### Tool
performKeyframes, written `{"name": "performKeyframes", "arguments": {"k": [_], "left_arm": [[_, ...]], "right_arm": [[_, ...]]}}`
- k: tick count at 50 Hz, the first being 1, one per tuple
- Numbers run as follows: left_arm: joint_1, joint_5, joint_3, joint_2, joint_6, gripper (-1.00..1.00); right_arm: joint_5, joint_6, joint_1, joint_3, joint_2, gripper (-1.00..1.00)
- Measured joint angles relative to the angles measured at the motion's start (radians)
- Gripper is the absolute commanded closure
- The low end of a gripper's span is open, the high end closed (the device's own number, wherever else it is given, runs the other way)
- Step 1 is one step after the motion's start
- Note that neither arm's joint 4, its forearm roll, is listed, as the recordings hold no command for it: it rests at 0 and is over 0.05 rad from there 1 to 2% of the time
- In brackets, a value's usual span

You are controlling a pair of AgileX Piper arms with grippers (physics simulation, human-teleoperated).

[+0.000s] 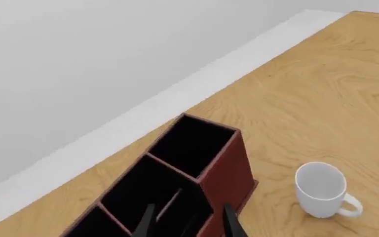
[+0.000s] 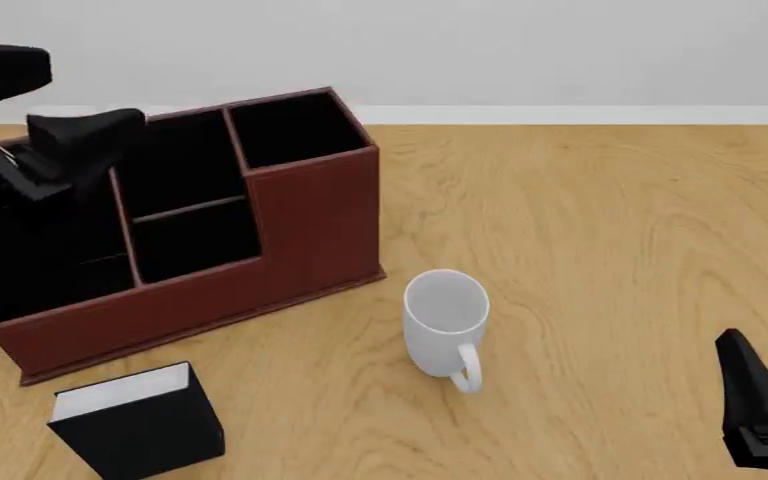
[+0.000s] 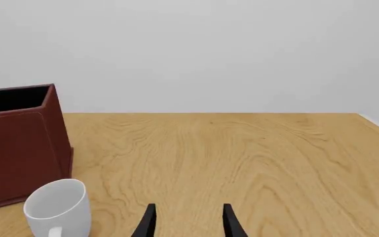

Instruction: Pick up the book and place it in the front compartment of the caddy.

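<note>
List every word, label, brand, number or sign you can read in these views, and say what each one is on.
No readable text in any view.
The book: plain black cover, white page edges, no title.
The caddy: plain reddish-brown walls, no label.
The mug: plain white, no print.
The table and the wall behind it: no markings.
</note>
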Motion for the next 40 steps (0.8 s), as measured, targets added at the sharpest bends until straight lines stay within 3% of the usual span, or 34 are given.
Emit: {"name": "performKeyframes", "arguments": {"k": [14, 27, 32, 40], "left_arm": [[-0.127, 0.281, -0.224, 0.186, 0.164, -1.0], [-0.197, 0.607, -0.441, 0.354, 0.221, -1.0], [-0.222, 0.689, -0.463, 0.398, 0.22, -1.0], [-0.238, 0.759, -0.418, 0.451, 0.211, -1.0]], "right_arm": [[-0.002, 0.0, 0.0, 0.0, 0.002, -1.0], [-0.003, 0.0, 0.0, 0.0, 0.002, -1.0], [-0.003, 0.0, 0.0, 0.0, 0.003, -1.0], [-0.003, 0.0, 0.0, 0.0, 0.003, -1.0]]}}
